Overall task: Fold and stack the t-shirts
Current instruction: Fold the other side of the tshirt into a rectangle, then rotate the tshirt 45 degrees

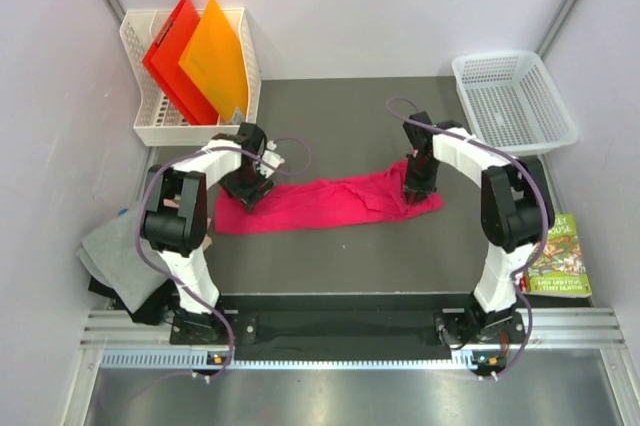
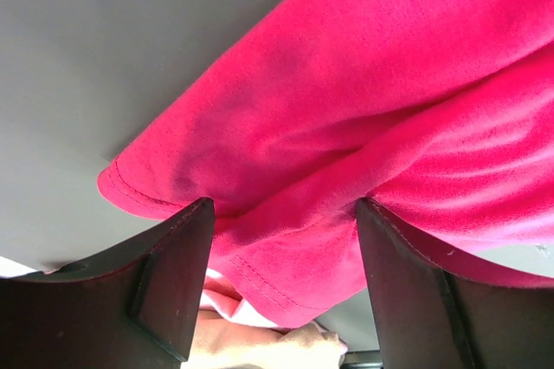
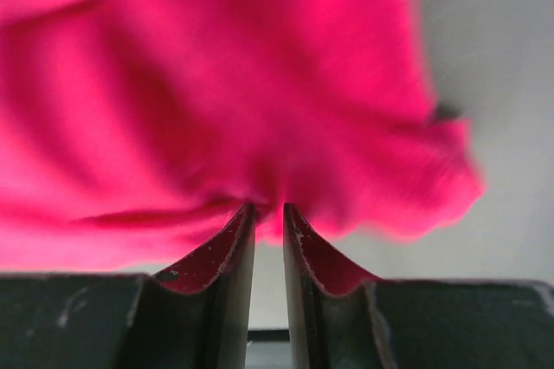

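Note:
The bright magenta t-shirt [image 1: 320,204] lies as a long crumpled band across the dark mat. My left gripper [image 1: 250,193] is down at its left end. In the left wrist view the left gripper [image 2: 279,209] stands open, its fingers wide apart with the shirt's hemmed edge [image 2: 286,274] lying between them. My right gripper [image 1: 415,196] is at the shirt's right end. In the right wrist view the right gripper [image 3: 268,206] has its fingers nearly together, pinching a bunched fold of magenta cloth [image 3: 260,109]. Folded grey t-shirts [image 1: 115,261] sit off the mat's left edge.
A white rack [image 1: 150,131] holding red and orange folders stands at the back left. A white mesh basket [image 1: 515,96] is at the back right. A green-covered book [image 1: 560,256] lies by the right arm. Pale pink and tan cloth [image 2: 260,343] shows below the left fingers.

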